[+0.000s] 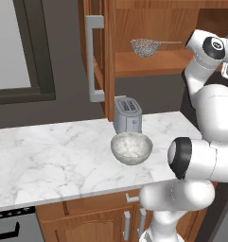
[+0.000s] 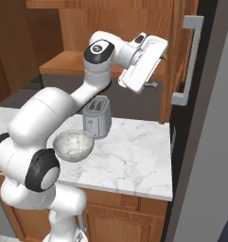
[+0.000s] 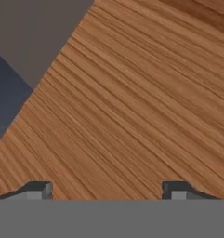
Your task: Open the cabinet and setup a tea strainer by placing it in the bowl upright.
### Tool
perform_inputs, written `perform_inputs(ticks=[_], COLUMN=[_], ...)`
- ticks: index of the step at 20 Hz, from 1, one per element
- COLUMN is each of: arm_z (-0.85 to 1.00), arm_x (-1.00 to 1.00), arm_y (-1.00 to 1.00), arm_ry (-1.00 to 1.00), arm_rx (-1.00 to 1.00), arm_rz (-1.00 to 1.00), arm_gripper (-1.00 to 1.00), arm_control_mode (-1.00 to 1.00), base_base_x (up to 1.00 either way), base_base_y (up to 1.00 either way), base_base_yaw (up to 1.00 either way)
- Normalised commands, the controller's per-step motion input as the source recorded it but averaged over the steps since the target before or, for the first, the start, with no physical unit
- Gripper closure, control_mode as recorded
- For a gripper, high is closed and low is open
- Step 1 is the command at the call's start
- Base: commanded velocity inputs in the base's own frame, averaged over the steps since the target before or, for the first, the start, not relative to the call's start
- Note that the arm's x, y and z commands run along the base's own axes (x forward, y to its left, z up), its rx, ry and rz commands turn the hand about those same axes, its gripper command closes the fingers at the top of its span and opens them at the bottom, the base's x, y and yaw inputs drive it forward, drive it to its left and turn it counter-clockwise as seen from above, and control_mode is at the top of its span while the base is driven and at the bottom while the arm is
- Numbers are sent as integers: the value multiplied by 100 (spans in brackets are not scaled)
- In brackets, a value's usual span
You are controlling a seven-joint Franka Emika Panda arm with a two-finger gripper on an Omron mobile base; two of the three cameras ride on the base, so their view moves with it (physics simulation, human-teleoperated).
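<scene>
With the cabinet (image 1: 148, 33) doors swung wide, the tea strainer (image 1: 144, 47) sits on the inner shelf (image 1: 148, 64), its thin handle pointing right toward the arm. Down on the marble table (image 1: 54, 156), the speckled bowl (image 1: 131, 148) rests just in front of the grey toaster (image 1: 127, 114) (nearly touching it). Up by the shelf, the claw (image 3: 107, 189) faces bare wood grain, its fingertips (image 3: 38, 189) spread well apart, pinching nothing.
</scene>
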Motion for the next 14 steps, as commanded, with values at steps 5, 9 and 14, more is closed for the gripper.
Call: perform_inputs(ticks=[5, 9, 14], arm_z=[0, 0, 0], arm_x=[0, -2, -1], arm_y=[-23, -38, 0], arm_ry=[-7, -9, -2], arm_rx=[3, 4, 13], arm_rz=[0, 1, 7], arm_gripper=[-100, -100, -100], arm_control_mode=[-100, -100, -100], base_base_x=[0, 0, 0], base_base_y=[0, 0, 0], base_base_yaw=[0, 0, 0])
